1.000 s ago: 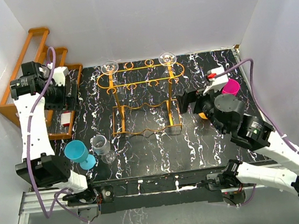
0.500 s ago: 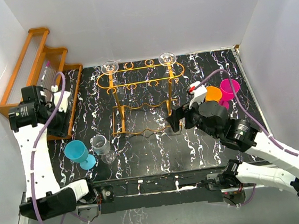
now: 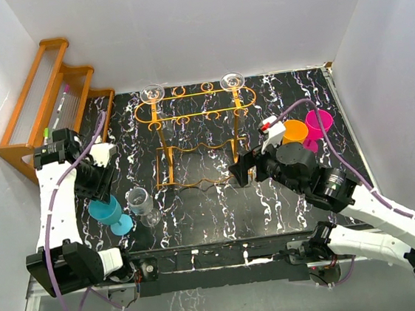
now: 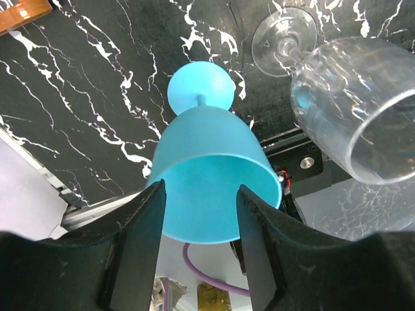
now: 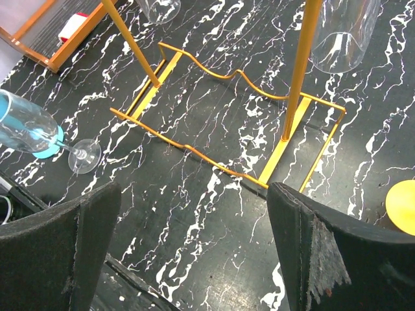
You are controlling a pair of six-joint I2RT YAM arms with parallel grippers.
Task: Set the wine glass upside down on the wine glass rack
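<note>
Left gripper [image 4: 200, 197] is part open, fingers over the teal glass's mouth; contact cannot be told. Right gripper [image 5: 194, 214] is spread wide and empty over the table [image 3: 220, 206], near the rack [image 3: 163, 141] foot. Wine glass [image 3: 141, 203] is seen on the table, just beside the teal glass, front-left of the rack. Two glasses [image 3: 152, 93] are hung inverted on the rack.

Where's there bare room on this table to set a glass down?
Widest: the black marble table's near-centre strip, between the orange-gold wire rack's base and the near edge, right of the clear wine glass. Also between that rack and the brown wooden stepped rack. Crowded: near-left around the turquoise goblet; right side by the orange cup and pink cup.
</note>
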